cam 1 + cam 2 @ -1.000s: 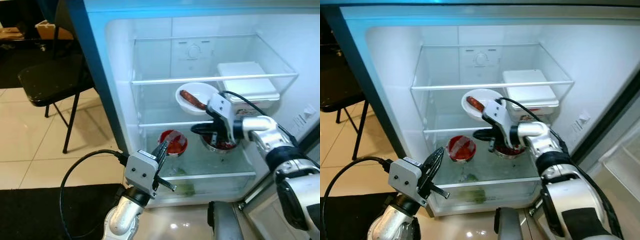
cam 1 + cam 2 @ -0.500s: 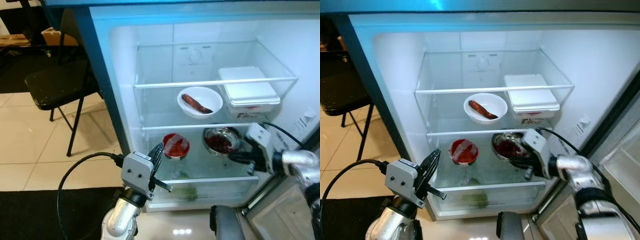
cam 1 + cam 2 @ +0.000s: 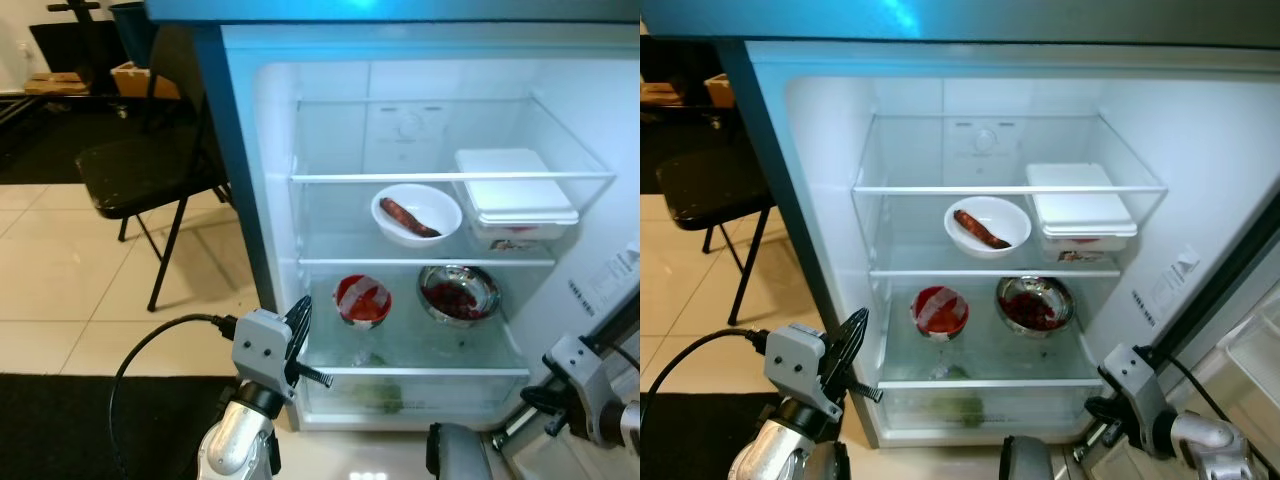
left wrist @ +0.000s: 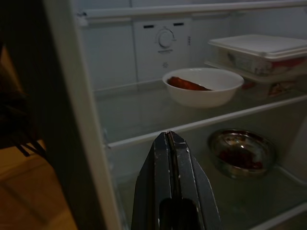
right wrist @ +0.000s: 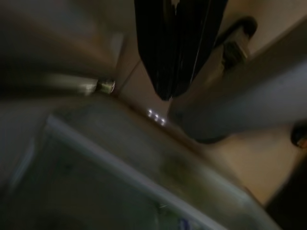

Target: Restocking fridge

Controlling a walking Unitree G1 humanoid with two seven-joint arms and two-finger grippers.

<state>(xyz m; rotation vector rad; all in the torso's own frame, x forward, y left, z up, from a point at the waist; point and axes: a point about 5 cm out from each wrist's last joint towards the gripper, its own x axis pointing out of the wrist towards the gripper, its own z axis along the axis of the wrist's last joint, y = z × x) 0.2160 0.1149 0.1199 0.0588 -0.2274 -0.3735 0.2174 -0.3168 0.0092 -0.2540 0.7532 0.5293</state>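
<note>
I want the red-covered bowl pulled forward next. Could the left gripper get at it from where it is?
Probably yes. The left gripper, shut, hovers at the open fridge's front, and the red-covered bowl sits just beyond it on the lower shelf with nothing between.

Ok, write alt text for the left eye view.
An open fridge holds a white bowl and a white box on its middle shelf, and a red cup and a steel bowl below. The left end effector waits outside.

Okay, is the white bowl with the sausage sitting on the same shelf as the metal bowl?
No, the white bowl sits on the middle shelf beside the white container, while the metal bowl is one shelf lower.
</note>
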